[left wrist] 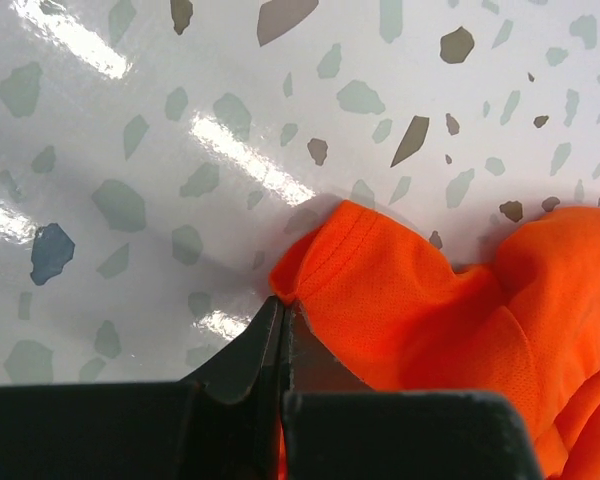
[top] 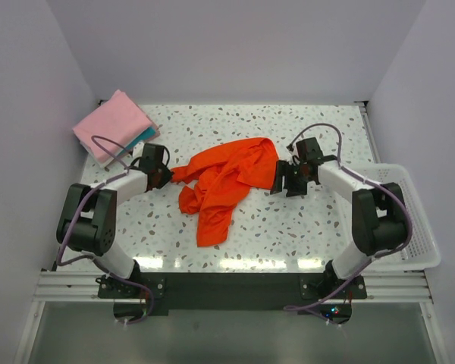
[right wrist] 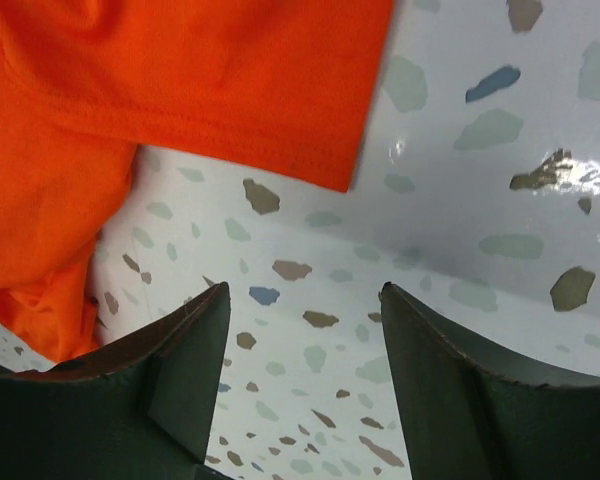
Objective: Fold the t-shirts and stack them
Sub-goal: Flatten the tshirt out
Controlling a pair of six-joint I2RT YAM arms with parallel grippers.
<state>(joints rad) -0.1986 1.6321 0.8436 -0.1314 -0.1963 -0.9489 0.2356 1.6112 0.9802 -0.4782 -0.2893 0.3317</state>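
**Entry: t-shirt, unfolded, being opened out**

Step in hand, judging by the lie of the cloth: spreading the orange-red t-shirt flat ahead of any folding.

Doing it well:
- Holding fast with the left gripper, clamped tight on a small fold at the shirt's left edge, with no gap between the fingers in the left wrist view.
- Guiding the right gripper, spread wide and carrying nothing, onto the shirt's hemmed corner at upper centre of the right wrist view.
- Biting close to that corner and taking the stitched hem rather than a loose bunch.
- Drawing the two ends apart evenly toward the left and right of the frame, lifting just enough to be shaking out the twist.
- Watching the left pinch, judged a shallow bite on thin, slippery cloth and likely to be slipping under a hard pull.

Appearance and place:
- Lying crumpled at the middle of the table, between the two grippers.
- Bunching widest at upper centre and trailing a long narrow tail toward lower centre.
- Showing bright orange-red throughout, fine mesh weave, double-stitched hems.
- Hiding sleeves and neck in the folds, so not telling front from back.

Also listing:
- Folded pink t-shirt sitting at upper left, resting on a teal t-shirt peeking out at its lower right edge.
- Both lying apart from the orange one.
- White basket standing at the right edge of the frame, well clear of the cloth.
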